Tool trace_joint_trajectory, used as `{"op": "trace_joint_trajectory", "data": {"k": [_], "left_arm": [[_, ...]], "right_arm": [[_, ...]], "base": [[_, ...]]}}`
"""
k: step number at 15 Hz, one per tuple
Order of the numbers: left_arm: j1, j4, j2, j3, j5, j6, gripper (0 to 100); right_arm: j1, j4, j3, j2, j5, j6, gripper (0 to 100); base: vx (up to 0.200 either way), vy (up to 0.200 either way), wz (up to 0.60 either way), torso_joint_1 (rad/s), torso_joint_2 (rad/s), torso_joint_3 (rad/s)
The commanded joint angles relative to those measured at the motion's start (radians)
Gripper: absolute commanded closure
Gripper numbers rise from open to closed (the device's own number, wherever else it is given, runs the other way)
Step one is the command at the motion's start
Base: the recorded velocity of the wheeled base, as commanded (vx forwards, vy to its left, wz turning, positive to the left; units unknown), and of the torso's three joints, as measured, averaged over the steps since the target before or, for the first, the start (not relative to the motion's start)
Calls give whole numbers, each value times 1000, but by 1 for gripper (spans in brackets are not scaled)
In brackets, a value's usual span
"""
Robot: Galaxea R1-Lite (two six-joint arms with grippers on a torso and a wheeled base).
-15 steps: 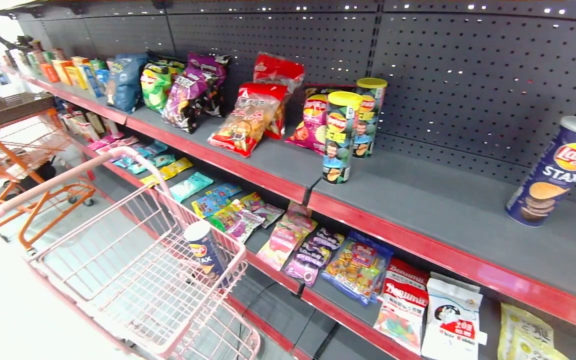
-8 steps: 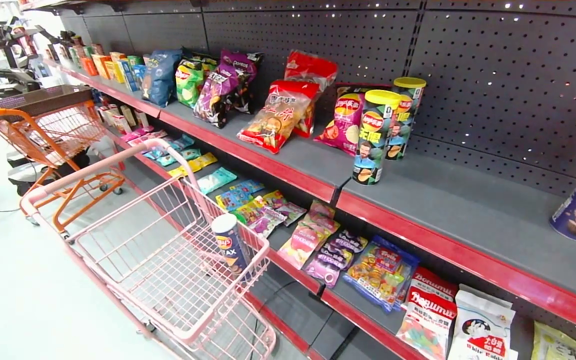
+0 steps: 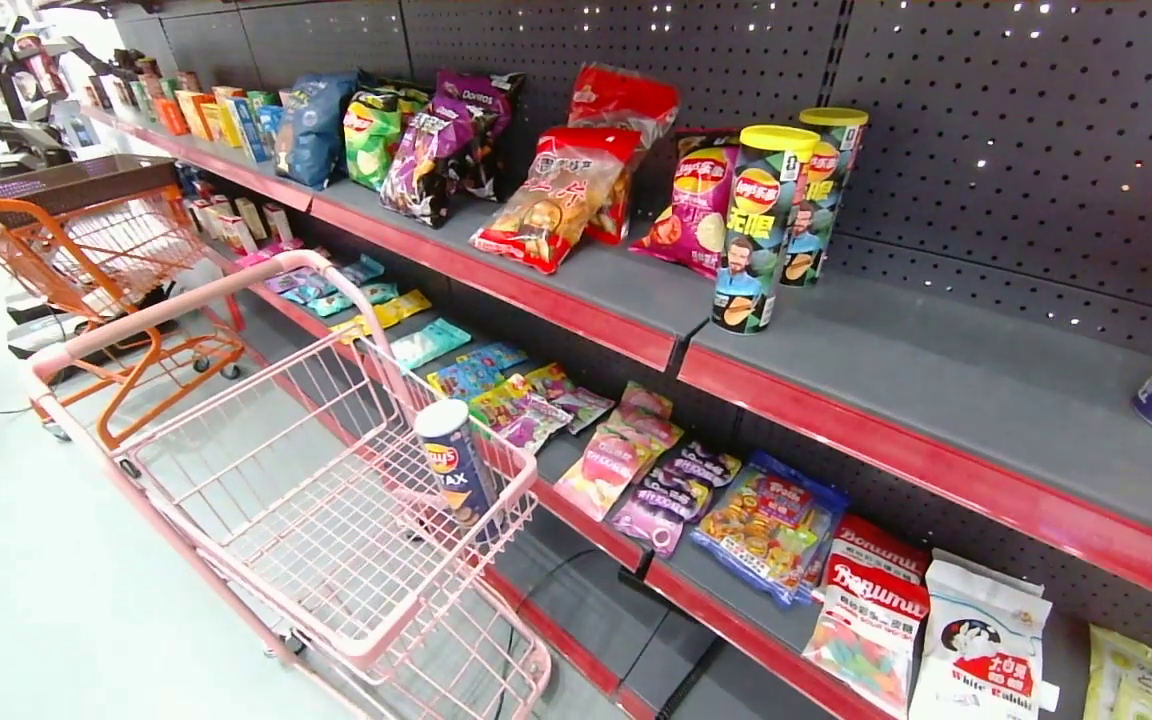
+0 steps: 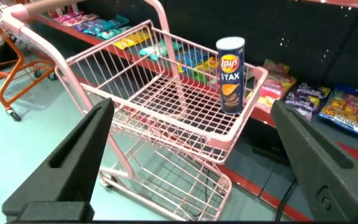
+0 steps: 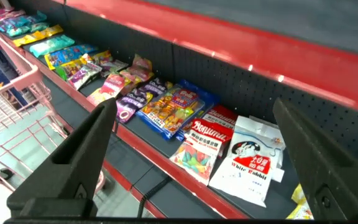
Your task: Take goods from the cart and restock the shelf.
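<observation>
Head view, can (image 3: 453,465) seemingly upright in cart (image 3: 186,302)

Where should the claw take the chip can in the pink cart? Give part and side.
Grip the chip can on its upper body, just under the lid, coming from above over the open basket. It stands upright in a corner of the pink cart, with wire walls close on two sides, so lower grips look blocked.

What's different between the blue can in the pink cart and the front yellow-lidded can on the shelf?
The blue can has a pale lid, the yellow-lidded can a yellow one. The blue can is dark blue, the yellow-lidded can mostly green. The blue can stands in the pink cart, the yellow-lidded can on the upper shelf. Both stand upright.
</observation>
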Motion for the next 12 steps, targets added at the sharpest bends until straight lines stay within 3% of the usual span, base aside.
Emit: {"op": "trace_joint_trajectory", "data": {"k": [1, 8, 11, 12], "left_arm": [[0, 0, 0, 0, 0, 0, 0], [0, 0, 0, 0, -2, 1, 0], [0, 0, 0, 0, -6, 1, 0], [-6, -4, 27, -66, -13, -8, 0]], "right_arm": [[0, 0, 0, 1, -1, 1, 0], [0, 0, 0, 1, -1, 1, 0], [0, 0, 0, 1, -3, 1, 0], [0, 0, 0, 1, -3, 1, 0]], "base": [[0, 0, 0, -207, 554, 344], [0, 0, 0, -188, 537, 346], [0, 0, 0, -61, 203, 142], [0, 0, 0, -7, 61, 36]]}}
